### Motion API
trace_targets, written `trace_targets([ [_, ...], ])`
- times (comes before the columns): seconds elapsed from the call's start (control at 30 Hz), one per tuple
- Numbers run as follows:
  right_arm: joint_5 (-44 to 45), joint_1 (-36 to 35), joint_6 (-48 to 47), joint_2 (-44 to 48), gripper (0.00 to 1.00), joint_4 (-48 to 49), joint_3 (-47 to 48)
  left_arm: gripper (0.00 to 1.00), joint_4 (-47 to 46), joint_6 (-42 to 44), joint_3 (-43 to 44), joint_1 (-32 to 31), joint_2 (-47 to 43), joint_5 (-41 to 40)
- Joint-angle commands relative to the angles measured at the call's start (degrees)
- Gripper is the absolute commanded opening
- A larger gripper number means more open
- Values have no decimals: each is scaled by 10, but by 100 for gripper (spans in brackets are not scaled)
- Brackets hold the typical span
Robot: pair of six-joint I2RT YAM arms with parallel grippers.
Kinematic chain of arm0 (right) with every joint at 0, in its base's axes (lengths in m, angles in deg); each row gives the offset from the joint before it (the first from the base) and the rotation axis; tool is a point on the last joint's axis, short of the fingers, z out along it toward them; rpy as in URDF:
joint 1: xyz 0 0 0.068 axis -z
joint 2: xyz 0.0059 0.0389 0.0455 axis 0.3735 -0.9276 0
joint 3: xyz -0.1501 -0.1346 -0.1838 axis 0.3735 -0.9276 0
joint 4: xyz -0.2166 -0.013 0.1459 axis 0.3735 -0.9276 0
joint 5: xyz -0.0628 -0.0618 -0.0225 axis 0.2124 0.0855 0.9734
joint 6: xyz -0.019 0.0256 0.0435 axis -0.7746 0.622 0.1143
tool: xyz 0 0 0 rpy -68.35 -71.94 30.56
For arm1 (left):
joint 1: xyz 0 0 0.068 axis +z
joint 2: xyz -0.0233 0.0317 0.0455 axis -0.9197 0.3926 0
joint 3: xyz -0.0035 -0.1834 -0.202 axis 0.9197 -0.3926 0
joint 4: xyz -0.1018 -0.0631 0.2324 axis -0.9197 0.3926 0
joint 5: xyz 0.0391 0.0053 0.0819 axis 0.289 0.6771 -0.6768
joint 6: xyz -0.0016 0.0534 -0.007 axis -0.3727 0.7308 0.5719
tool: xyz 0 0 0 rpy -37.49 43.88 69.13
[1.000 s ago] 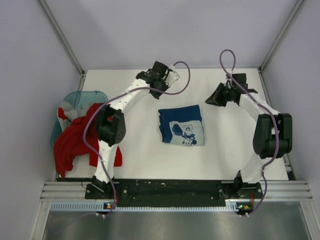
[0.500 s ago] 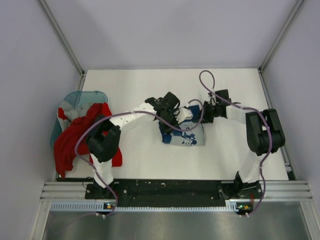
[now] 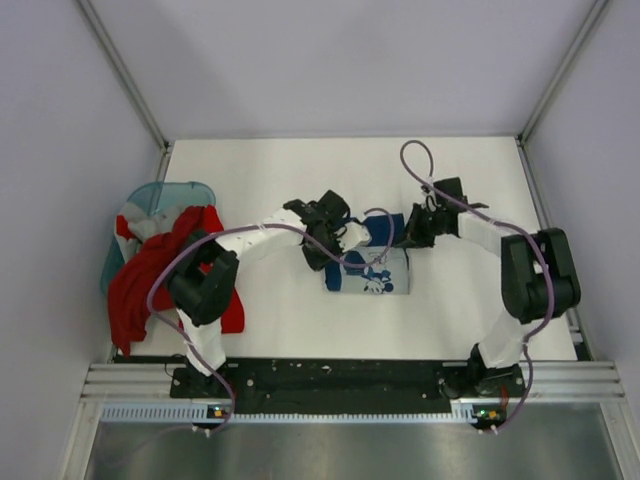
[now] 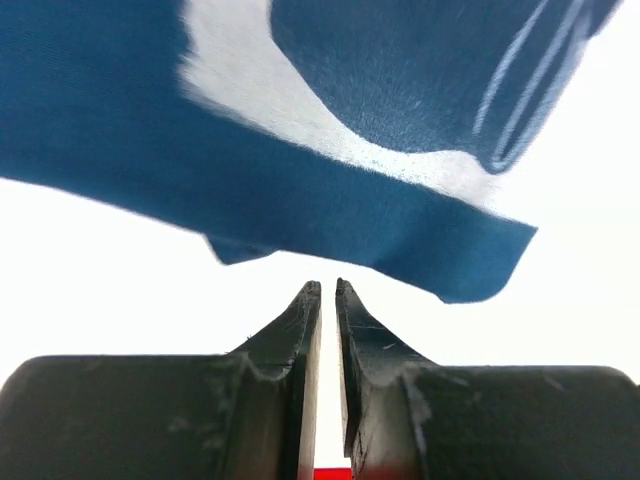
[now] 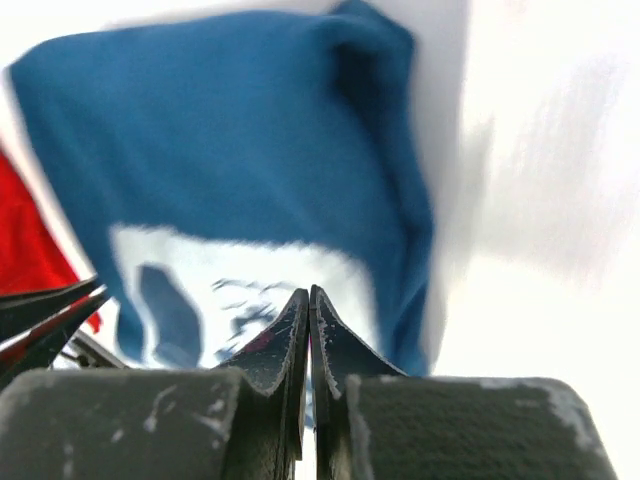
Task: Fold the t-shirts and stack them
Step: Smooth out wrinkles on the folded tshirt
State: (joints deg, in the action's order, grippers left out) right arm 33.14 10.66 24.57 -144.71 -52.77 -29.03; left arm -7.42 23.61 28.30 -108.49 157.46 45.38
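The folded navy shirt (image 3: 370, 262) lies mid-desk (image 3: 460, 310). The left gripper (image 3: 322, 243) sits at its left edge, jaws nearly together with only a thin gap and no cloth between them. The right gripper (image 3: 416, 228) sits at its right edge, jaws pressed together, empty. The red shirt (image 3: 150, 280) drapes from the basket (image 3: 160, 195) at left.

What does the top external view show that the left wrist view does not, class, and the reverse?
Only the top external view shows the red t-shirt spilling from the teal basket, both arms, and the right gripper at the blue shirt's far right corner. Only the left wrist view shows the left gripper with its fingers nearly together, nothing between their tips, close under the cloth's edge. Both show the blue t-shirt with its white print on the white table.
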Motion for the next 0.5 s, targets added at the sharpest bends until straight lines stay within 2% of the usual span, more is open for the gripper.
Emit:
trace_targets([
  [0.0,-13,-12,-15,143,0,-23,-9,16,24,17,70,-15,-95,46],
  [0.1,-32,-11,29,194,0,-7,-65,16,15,16,64,-54,-103,82],
  [0.2,-68,-11,81,216,0,60,-159,15,-7,1,48,-67,-75,127],
  [0.3,-88,-12,104,207,0,119,-213,16,-37,-6,31,-66,-43,99],
  [0.47,-67,-10,93,163,0,137,-251,16,-52,1,-8,-66,2,55],
])
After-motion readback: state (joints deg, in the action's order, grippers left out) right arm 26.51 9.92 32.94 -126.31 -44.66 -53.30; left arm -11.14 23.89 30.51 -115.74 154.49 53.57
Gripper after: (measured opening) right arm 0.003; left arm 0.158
